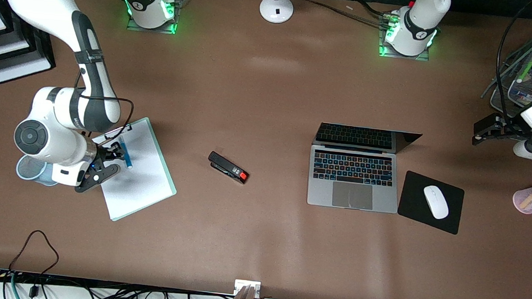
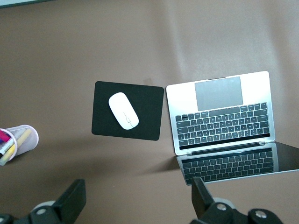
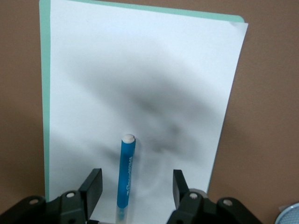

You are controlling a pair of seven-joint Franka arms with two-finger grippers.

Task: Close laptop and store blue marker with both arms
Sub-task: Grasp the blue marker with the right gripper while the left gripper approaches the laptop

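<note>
Laptop (image 1: 354,176) sits open on the table beside a black mouse pad (image 1: 410,208), with the left gripper (image 2: 140,205) hanging over the table near it, jaws spread wide and holding nothing. Blue marker (image 3: 125,175) lies on a white clipboard sheet (image 3: 140,84), between the right gripper's (image 3: 138,186) parted, untouching fingers

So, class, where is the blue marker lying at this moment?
The blue marker lies on the white paper of the clipboard toward the right arm's end of the table, between the open fingers of the right gripper.
</note>
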